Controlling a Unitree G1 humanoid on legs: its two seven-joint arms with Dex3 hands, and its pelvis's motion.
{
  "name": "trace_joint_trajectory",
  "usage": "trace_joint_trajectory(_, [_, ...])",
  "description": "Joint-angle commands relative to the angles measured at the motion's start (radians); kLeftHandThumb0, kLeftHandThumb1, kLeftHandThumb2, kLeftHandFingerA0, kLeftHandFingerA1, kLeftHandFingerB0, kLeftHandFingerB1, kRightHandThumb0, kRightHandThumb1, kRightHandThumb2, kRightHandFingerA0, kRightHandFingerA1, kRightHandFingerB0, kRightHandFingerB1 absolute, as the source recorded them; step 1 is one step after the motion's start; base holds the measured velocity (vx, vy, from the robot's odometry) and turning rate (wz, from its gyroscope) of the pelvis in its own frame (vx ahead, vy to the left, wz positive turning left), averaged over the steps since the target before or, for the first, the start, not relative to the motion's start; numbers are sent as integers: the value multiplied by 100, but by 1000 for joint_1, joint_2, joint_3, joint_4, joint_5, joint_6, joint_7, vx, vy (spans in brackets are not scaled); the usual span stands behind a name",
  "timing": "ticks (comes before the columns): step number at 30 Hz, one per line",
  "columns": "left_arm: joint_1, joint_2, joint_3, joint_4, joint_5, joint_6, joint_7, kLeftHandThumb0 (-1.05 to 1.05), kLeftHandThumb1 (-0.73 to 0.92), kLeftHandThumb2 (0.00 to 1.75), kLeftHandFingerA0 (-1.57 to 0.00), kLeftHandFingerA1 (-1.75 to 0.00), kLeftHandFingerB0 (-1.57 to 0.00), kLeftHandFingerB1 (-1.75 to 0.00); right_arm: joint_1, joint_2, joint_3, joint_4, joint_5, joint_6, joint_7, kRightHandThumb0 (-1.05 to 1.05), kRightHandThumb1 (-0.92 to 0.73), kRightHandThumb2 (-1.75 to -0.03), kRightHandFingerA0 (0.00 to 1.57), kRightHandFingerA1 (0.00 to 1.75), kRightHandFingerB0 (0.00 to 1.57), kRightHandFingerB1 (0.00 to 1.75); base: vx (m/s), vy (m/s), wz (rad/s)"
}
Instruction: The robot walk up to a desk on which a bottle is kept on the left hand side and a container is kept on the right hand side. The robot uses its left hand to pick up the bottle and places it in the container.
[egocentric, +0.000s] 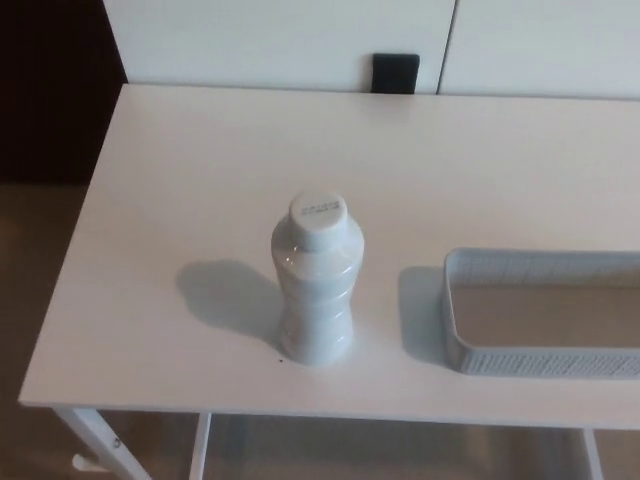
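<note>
**Bottle waiting, no hands showing yet**

Neither hand is in our view, so we cannot tell their state. The bottle (316, 280) stands upright near the front edge of the desk (200, 150), left of the empty container (545, 360). We should grip its waist, lifting straight. A white wall (280, 40) lies beyond.

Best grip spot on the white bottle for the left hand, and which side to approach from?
Probably the narrowed waist of the upright white plastic bottle, below its bulging shoulder, where a thumb and fingers could wrap it. Come from the robot's left: the white desk shows nothing on that side, while the grey mesh container sits to the bottle's right. Neither hand is in view yet.
</note>
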Motion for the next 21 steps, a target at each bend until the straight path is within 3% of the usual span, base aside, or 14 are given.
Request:
trace_joint_trajectory(1, [-2,-5,14,9,6,4,31,-35,58,58,-32,-35,-16,-28,-9,-12,-10,9,7,13,1,-24,-65,-59,60,58,52,51,0,0,0])
trace_joint_trajectory(7, [-5,-8,17,11,5,6,40,-35,58,58,-30,-35,-15,-28,-15,-19,-7,32,0,-4,6,-27,-64,-58,59,57,52,50,-15,-61,5])
trace_joint_trajectory(8, [-4,-13,18,8,9,2,52,-34,55,57,-23,-33,-12,-26,-12,-19,-6,22,0,2,5,-26,-64,-59,60,58,51,50,0,0,0])
trace_joint_trajectory(11, [-4,-67,53,-11,41,-85,196,-44,45,56,-15,-32,-7,-21,-3,-20,-5,-10,0,18,-4,-25,-65,-59,61,57,53,50,0,0,0])
trace_joint_trajectory(12, [-6,-93,83,-29,40,-142,250,-57,40,77,0,-17,0,-16,-9,-20,-9,-6,4,25,-8,-26,-63,-58,62,58,53,50,0,0,0])
trace_joint_trajectory(13, [-7,-102,97,-35,36,-171,263,-57,40,77,0,-17,0,-16,-11,-20,-11,-5,7,30,-8,-26,-63,-58,62,58,53,50,0,0,0])
trace_joint_trajectory(14, [-15,-125,132,-56,7,-234,262,-68,44,76,0,-2,0,-4,-17,-23,-16,-1,11,34,-7,-24,-65,-59,60,57,53,51,0,0,0])
trace_joint_trajectory(15, [-14,-143,150,-111,0,-266,274,-71,46,77,0,0,0,-4,-22,-26,-17,15,14,18,3,-25,-65,-59,59,58,52,51,0,0,0])
trace_joint_trajectory(21, [36,-181,182,-452,-68,-293,178,-69,44,75,0,0,0,-4,-22,-19,-1,21,4,4,7,-29,-64,-58,60,57,52,50,0,0,0])
